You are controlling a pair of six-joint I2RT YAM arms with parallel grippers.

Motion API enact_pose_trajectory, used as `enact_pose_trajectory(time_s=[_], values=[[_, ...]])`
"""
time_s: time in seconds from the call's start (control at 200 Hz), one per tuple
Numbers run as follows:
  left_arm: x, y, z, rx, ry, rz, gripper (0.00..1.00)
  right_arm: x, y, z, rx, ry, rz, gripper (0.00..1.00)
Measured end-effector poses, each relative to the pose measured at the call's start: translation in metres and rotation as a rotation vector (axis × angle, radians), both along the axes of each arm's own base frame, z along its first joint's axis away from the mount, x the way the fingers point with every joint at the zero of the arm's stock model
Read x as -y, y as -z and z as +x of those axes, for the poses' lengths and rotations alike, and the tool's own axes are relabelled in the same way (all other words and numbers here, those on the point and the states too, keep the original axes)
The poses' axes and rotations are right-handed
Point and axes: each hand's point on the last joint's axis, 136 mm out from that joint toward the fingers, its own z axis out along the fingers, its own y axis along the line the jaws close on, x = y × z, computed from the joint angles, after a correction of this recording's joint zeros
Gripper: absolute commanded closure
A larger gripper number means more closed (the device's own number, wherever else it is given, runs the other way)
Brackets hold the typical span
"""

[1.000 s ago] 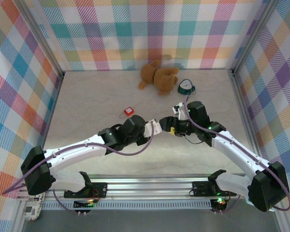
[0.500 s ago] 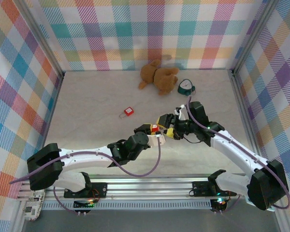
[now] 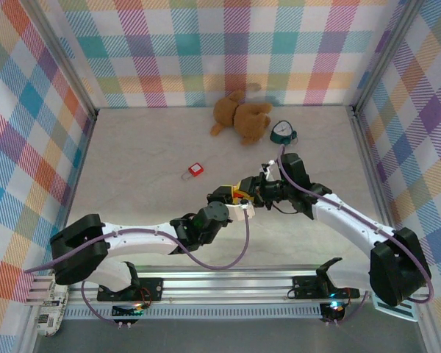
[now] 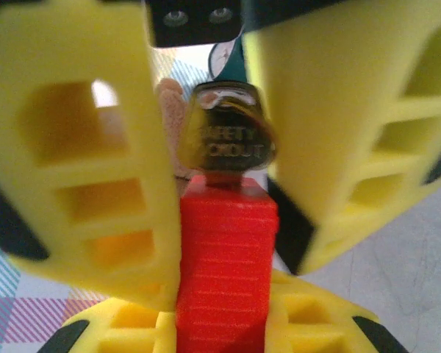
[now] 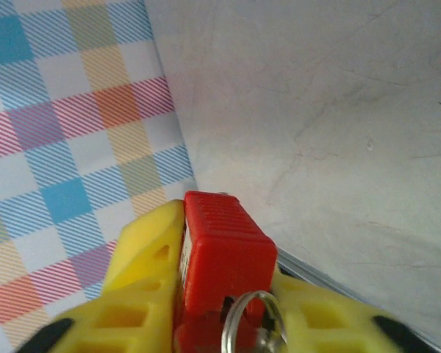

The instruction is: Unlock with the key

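A red padlock [image 3: 237, 196] hangs above the table's middle, where my two grippers meet. My left gripper [image 3: 231, 199] is shut on the padlock [image 4: 224, 272], its yellow fingers [image 4: 132, 331] clamping the lower body. The silvery key [image 4: 228, 140], its head stamped SAFETY LOCKOUT, sticks out of the padlock's far end. My right gripper [image 3: 252, 193] comes from the right, and its yellow fingers [image 4: 88, 147] press on both sides of the key head and the padlock's end. In the right wrist view the padlock [image 5: 224, 250] and the key's ring [image 5: 253, 323] sit between that gripper's fingers [image 5: 143, 294].
A second small red padlock [image 3: 196, 170] lies on the table to the left of the grippers. At the back lie a brown teddy bear [image 3: 241, 116] and a teal round object [image 3: 282, 132]. Plaid walls close in the left, right and back sides.
My left arm has swung its elbow rightward and turned its wrist, keeping its gripper against the right one. The red padlock now shows between them. The right gripper shifted slightly left.
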Motion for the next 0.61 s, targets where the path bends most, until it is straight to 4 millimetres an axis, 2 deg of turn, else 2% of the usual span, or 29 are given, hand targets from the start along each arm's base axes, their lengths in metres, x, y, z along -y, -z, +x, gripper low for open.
enact_pose_trajectory(time_s=[0.04,0.06,0.24,0.34,0.395,0.5,0.565,0.605], values=[[0.000,-0.001,0.001,0.006,-0.008,-0.006,1.00,-0.001,-0.002,0.001,-0.002,0.006,0.010,0.83],[-0.001,-0.002,0.001,0.008,-0.011,-0.008,0.97,-0.001,-0.003,0.002,-0.007,0.010,0.016,0.84],[-0.002,0.001,-0.003,0.009,-0.032,0.006,0.56,-0.002,-0.004,0.001,0.008,0.003,0.033,0.85],[-0.001,0.005,-0.023,-0.059,-0.002,-0.002,0.41,-0.001,0.001,-0.001,0.054,-0.018,0.001,0.86],[-0.004,0.002,-0.037,-0.123,0.022,-0.029,0.37,0.001,0.003,-0.001,0.082,-0.030,-0.024,0.87],[-0.019,-0.023,-0.053,-0.204,0.021,-0.157,0.33,0.003,0.002,0.002,0.151,-0.049,-0.066,0.88],[-0.039,-0.049,-0.057,-0.213,-0.008,-0.285,0.25,0.002,0.000,0.005,0.202,-0.063,-0.081,0.88],[-0.055,-0.066,-0.058,-0.200,-0.037,-0.388,0.25,0.001,0.002,0.006,0.224,-0.073,-0.091,0.87]])
